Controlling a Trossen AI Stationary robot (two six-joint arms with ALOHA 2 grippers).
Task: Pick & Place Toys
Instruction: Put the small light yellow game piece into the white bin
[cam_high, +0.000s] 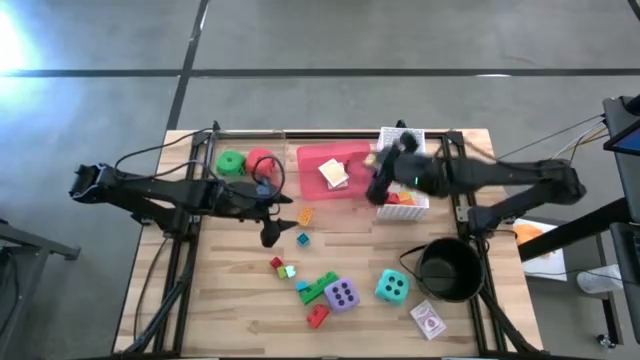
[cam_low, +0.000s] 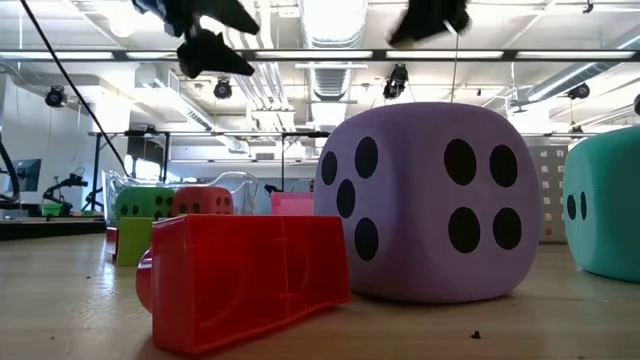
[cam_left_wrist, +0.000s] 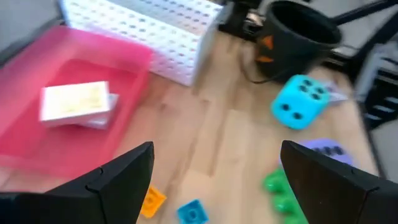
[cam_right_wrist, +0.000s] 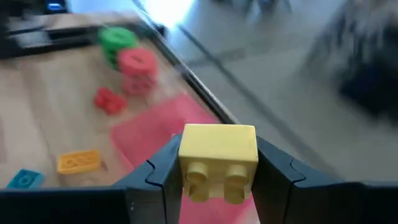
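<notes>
My right gripper (cam_right_wrist: 217, 171) is shut on a yellow brick (cam_right_wrist: 217, 146), high above the table between the pink tray (cam_high: 318, 158) and the white mesh basket (cam_high: 410, 205). My left gripper (cam_left_wrist: 214, 180) is open and holds nothing. It hovers over the table's middle (cam_high: 272, 232), above small orange (cam_left_wrist: 152, 200) and blue (cam_left_wrist: 193, 211) bricks. The green (cam_high: 231, 163) and red (cam_high: 262, 160) dice rest at the far left. The purple (cam_high: 342, 294) and teal (cam_high: 391, 286) dice sit near the front. My right gripper pinches the yellow brick by two opposite sides (cam_right_wrist: 185, 155), one finger on each. The fingers slant downward, coming from the table's right. The brick is lifted clear of everything, and two round studs (cam_right_wrist: 199, 171) show on the face turned back toward the wrist.
Two card packs (cam_high: 333, 175) lie in the pink tray. A black round pot (cam_high: 450, 268) stands at the front right, with a card pack (cam_high: 428, 320) before it. Green (cam_high: 320, 288) and red (cam_high: 317, 316) bricks lie by the purple die. Bare wood lies at the front left.
</notes>
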